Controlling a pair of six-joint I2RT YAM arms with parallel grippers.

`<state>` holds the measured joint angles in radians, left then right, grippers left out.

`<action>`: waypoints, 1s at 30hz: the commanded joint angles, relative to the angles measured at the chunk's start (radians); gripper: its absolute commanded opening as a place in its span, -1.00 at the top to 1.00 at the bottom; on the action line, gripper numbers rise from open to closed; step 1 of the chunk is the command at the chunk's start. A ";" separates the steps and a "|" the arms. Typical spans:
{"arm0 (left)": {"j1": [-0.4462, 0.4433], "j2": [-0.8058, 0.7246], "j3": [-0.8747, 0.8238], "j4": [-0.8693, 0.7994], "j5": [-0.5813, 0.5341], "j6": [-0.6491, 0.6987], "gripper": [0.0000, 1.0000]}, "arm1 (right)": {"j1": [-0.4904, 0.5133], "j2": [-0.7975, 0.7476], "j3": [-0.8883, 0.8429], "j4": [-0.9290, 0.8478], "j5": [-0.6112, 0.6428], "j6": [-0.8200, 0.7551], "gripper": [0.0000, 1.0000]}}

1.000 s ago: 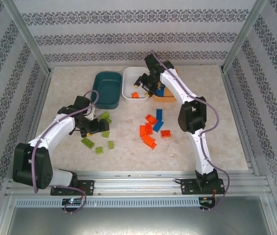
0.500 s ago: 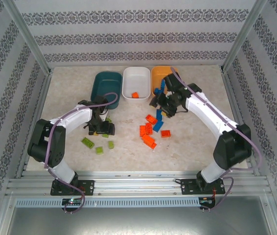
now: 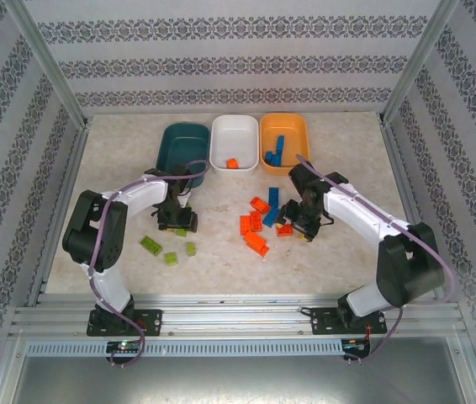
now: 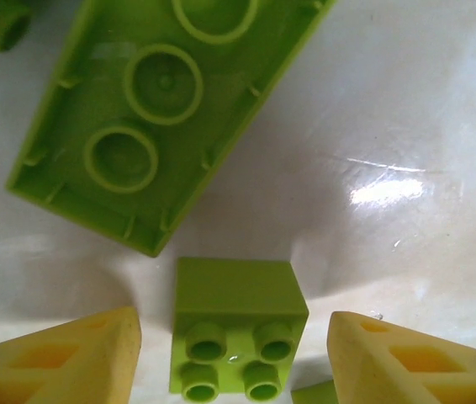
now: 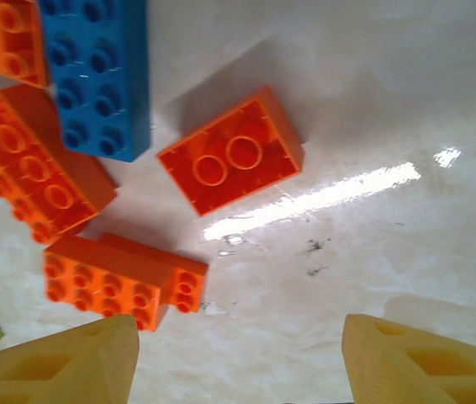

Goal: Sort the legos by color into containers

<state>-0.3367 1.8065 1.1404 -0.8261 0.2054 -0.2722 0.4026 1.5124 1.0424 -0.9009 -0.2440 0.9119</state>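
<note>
Left gripper has its jaws spread around the small lime 2x2 brick, not touching yet. Brick's dead centre between them, just this side of the dark teal bin.

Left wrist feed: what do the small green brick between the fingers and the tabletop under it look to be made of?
The small green brick looks like moulded hard plastic, slightly glossy: crisp studs, even colour, soft highlights. The tabletop seems a smooth polished sheet with a marbled pattern, perhaps laminate; a sharp glare streak shows its gloss.
</note>
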 commanded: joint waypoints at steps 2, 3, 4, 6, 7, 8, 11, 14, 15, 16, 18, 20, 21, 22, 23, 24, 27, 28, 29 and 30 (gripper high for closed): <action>-0.014 0.007 0.006 -0.008 -0.004 0.023 -0.11 | -0.008 0.053 -0.001 -0.021 0.012 0.116 -0.38; -0.014 0.004 0.000 -0.008 -0.003 0.022 -0.07 | -0.008 0.052 -0.013 -0.009 0.013 0.158 -0.39; -0.013 -0.001 -0.004 -0.007 -0.005 0.022 -0.03 | -0.009 0.049 -0.030 0.009 0.011 0.224 -0.39; -0.012 -0.006 -0.011 -0.004 -0.008 0.022 -0.02 | -0.010 0.031 -0.058 0.051 0.018 0.346 -0.39; -0.014 -0.006 -0.013 -0.003 -0.010 0.022 -0.01 | -0.009 0.019 -0.075 0.083 0.021 0.411 -0.39; -0.013 -0.006 -0.013 -0.001 -0.009 0.024 0.04 | -0.008 0.005 -0.089 0.109 0.025 0.473 -0.39; -0.013 -0.004 -0.013 0.003 -0.003 0.024 0.13 | 0.000 -0.028 -0.098 0.132 0.078 0.603 -0.39; -0.012 -0.008 -0.011 0.001 -0.004 0.025 0.20 | 0.005 -0.035 -0.079 0.101 0.131 0.689 -0.39; -0.012 -0.014 -0.012 -0.002 -0.005 0.025 0.22 | 0.003 -0.029 -0.071 0.091 0.137 0.706 -0.39; -0.012 -0.022 -0.011 -0.004 -0.006 0.025 0.29 | 0.001 -0.021 -0.065 0.083 0.140 0.725 -0.39; -0.012 -0.041 -0.006 -0.016 -0.005 0.025 0.39 | -0.004 -0.005 -0.062 0.093 0.138 0.751 -0.39; -0.011 -0.072 0.007 -0.037 -0.017 0.024 0.39 | -0.008 0.012 -0.069 0.137 0.122 0.774 -0.39; -0.010 -0.089 0.014 -0.047 -0.022 0.024 0.39 | -0.010 0.024 -0.067 0.150 0.111 0.780 -0.39; -0.009 -0.109 0.023 -0.058 -0.029 0.024 0.39 | -0.010 0.043 -0.062 0.158 0.101 0.785 -0.39; -0.008 -0.128 0.033 -0.070 -0.036 0.024 0.39 | -0.010 0.062 -0.052 0.166 0.093 0.786 -0.39; -0.005 -0.143 0.044 -0.080 -0.042 0.025 0.39 | -0.010 0.076 -0.043 0.172 0.086 0.786 -0.39; 0.004 -0.182 0.084 -0.113 -0.055 0.025 0.39 | -0.007 0.126 -0.016 0.181 0.081 0.787 -0.39; 0.009 -0.192 0.098 -0.122 -0.060 0.024 0.39 | -0.007 0.141 -0.014 0.189 0.078 0.790 -0.39; 0.013 -0.200 0.113 -0.130 -0.064 0.024 0.39 | -0.007 0.153 -0.012 0.197 0.074 0.796 -0.39; 0.017 -0.207 0.127 -0.137 -0.066 0.024 0.39 | -0.008 0.162 -0.015 0.211 0.072 0.799 -0.39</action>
<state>-0.3336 1.6321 1.2285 -0.8913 0.1707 -0.2577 0.4011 1.6493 1.0069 -0.7090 -0.1608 1.6779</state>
